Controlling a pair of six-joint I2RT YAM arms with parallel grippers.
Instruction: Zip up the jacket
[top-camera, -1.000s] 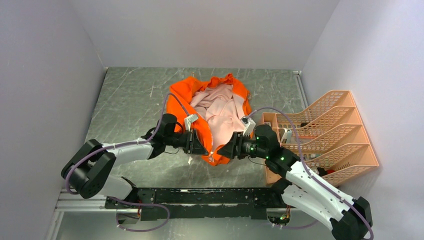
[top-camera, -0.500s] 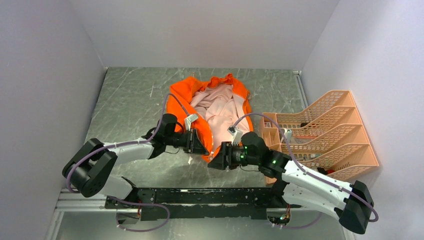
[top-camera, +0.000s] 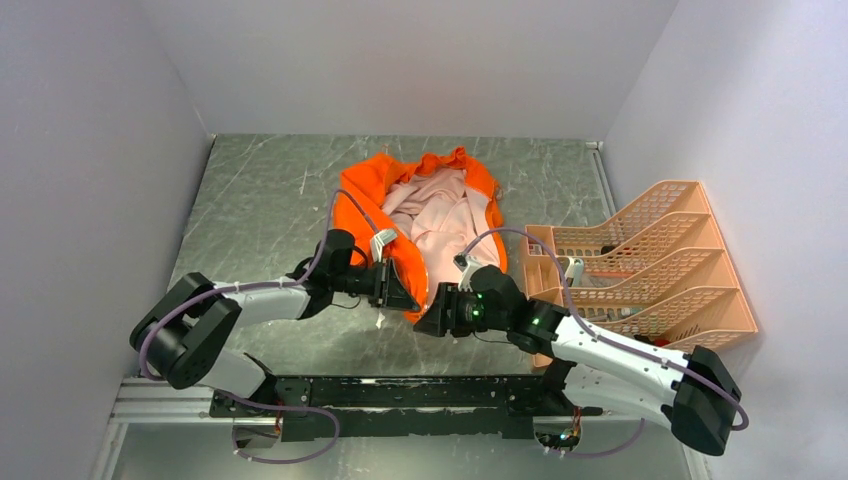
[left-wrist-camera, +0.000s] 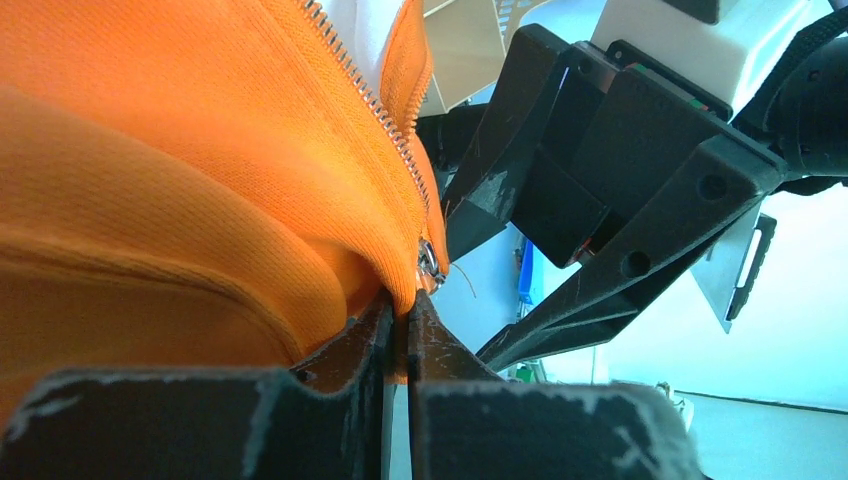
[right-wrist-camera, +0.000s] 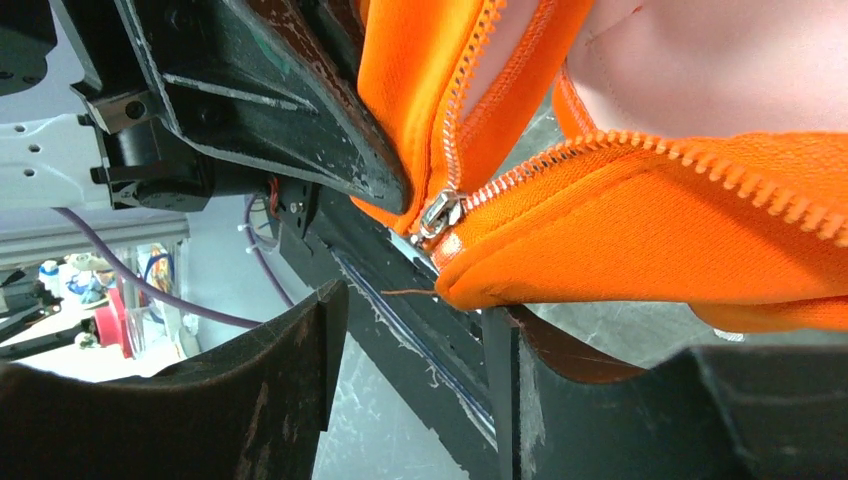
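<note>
The orange jacket (top-camera: 358, 186) lies open on the table, its pink lining (top-camera: 440, 215) facing up. My left gripper (top-camera: 403, 296) is shut on the jacket's bottom hem, just beside the zipper. In the left wrist view the jaws (left-wrist-camera: 405, 335) pinch orange fabric under the metal zipper slider (left-wrist-camera: 430, 266). My right gripper (top-camera: 426, 322) is open at the jacket's bottom corner. In the right wrist view its fingers (right-wrist-camera: 415, 345) stand apart, with the slider (right-wrist-camera: 440, 213) and orange hem (right-wrist-camera: 650, 240) just above them; the right finger touches the hem from below.
A peach basket rack (top-camera: 640, 270) stands at the right, close behind the right arm. The grey marbled table (top-camera: 260, 200) is walled in by white panels on three sides. The black rail runs along the near edge.
My right gripper has moved left and toward the near edge, from the jacket's right hem to its bottom corner by the left gripper. The left gripper has stayed put.
</note>
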